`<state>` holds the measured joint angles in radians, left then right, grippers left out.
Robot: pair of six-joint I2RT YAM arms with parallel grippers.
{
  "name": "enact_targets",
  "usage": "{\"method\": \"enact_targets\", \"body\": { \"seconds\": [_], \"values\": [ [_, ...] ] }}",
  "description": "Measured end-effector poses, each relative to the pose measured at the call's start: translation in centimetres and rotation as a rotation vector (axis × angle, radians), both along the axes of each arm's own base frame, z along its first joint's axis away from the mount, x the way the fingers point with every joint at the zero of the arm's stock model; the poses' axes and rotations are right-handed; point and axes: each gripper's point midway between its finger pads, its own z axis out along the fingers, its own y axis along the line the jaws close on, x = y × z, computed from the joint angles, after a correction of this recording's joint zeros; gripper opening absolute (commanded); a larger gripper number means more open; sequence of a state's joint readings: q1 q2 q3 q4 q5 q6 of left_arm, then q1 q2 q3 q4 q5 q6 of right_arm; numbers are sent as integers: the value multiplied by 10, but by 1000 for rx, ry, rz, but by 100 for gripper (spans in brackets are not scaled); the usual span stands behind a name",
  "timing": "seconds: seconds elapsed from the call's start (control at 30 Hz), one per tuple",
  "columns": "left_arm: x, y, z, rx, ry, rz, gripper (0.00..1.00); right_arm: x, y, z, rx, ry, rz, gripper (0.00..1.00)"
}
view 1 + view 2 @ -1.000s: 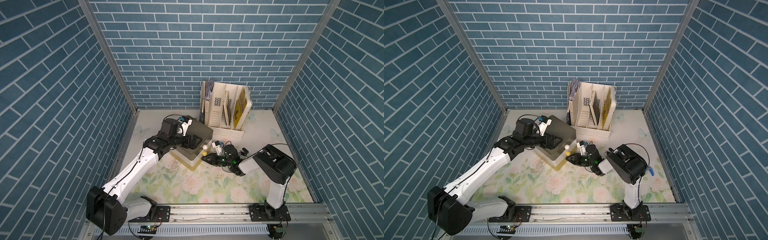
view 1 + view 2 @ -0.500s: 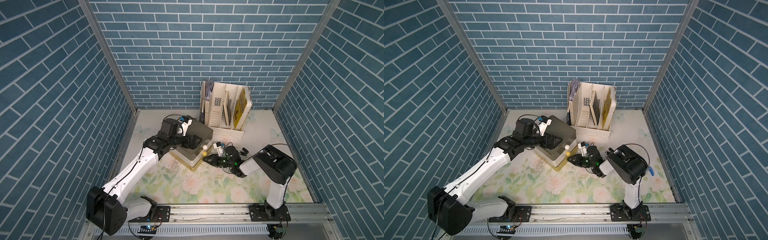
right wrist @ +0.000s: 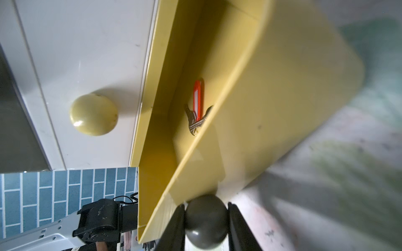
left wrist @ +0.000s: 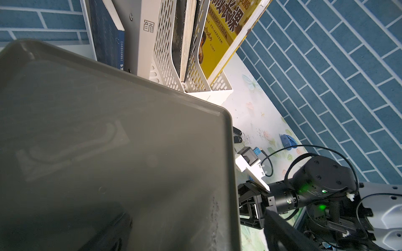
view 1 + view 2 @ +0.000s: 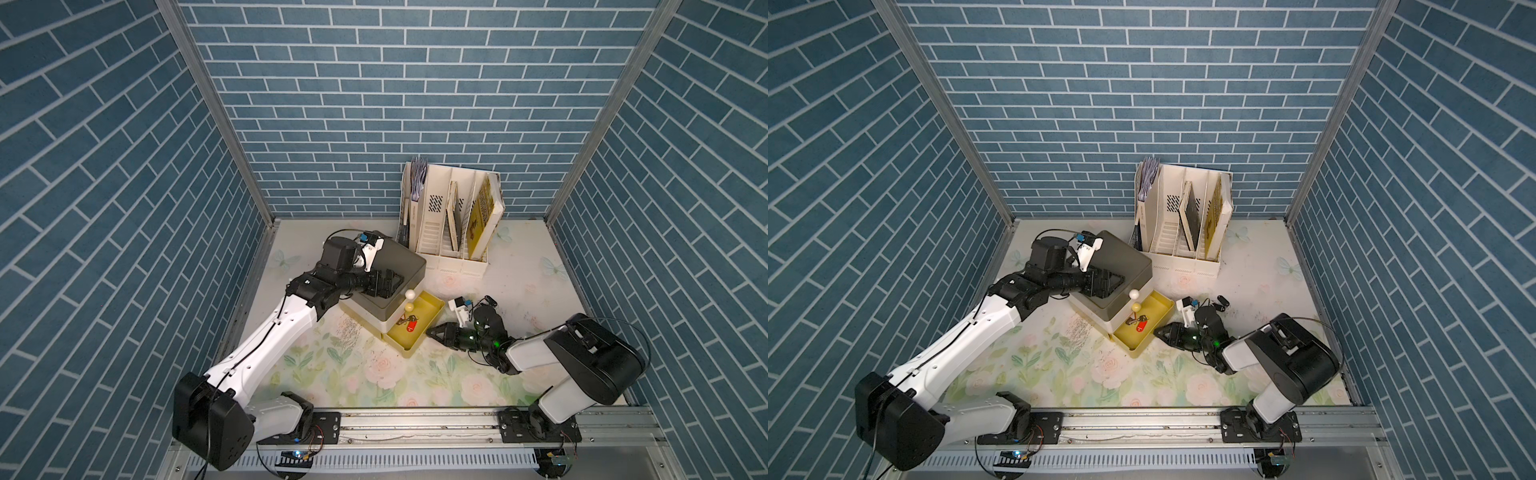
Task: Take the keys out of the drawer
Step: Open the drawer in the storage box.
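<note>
- The right end effector (image 3: 206,205) has its jaws closed in on the dark knob (image 3: 205,223) of the yellow drawer (image 5: 409,351), a finger (image 3: 179,219) tight on either side of the ball.
- In both top views that arm lies low over the bench (image 5: 519,257), with its tip (image 5: 1158,331) at the drawer's front wall (image 5: 1138,351).
- The yellow drawer is the bottom one of a small drawer unit (image 5: 399,259) and stands pulled well out.
- The red-tagged keys (image 5: 409,326) lie flat on the drawer's floor, toward the unit end. The wrist view shows the red tag over the metal keys (image 3: 198,102).
- Above the open drawer, two closed white fronts carry a yellow knob (image 3: 94,114) and a white knob (image 5: 1133,294).
- The left end effector (image 5: 1121,278) lies on the unit's grey top (image 4: 108,130). Its jaws are apart.
- The black-fob keys (image 5: 1223,300) sit out on the bench, beside the right arm's wrist and apart from the drawer.
- A blue object (image 4: 288,140) also lies on the bench, further toward the right wall.
- A white file rack (image 5: 453,220) with books stands against the back wall, just beside the unit.
</note>
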<state>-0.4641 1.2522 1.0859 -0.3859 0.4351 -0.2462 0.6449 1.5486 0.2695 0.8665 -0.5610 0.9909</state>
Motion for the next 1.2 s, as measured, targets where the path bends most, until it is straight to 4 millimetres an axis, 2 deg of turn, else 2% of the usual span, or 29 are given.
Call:
{"method": "enact_targets", "body": {
  "seconds": [0.4, 0.7, 0.93, 1.0, 1.1, 1.2],
  "values": [
    [2, -1, -1, -1, -3, 2, 100, -21, -41, 2, -13, -26, -53, 8],
    [6, -2, -1, -2, -10, 5, 100, -25, -54, 3, -23, -38, -74, 8],
    [7, -2, -1, -5, -12, 4, 100, -28, -57, 8, -15, -56, -73, 11],
    [8, -3, -1, -6, -16, 5, 100, -30, -58, 7, -17, -54, -74, 16],
    [8, -3, -1, -8, -20, 4, 100, -30, -60, 8, -21, -61, -81, 35],
    [9, -3, -1, -9, -21, 5, 100, -32, -63, 5, -38, -60, -87, 43]
  ]
}}
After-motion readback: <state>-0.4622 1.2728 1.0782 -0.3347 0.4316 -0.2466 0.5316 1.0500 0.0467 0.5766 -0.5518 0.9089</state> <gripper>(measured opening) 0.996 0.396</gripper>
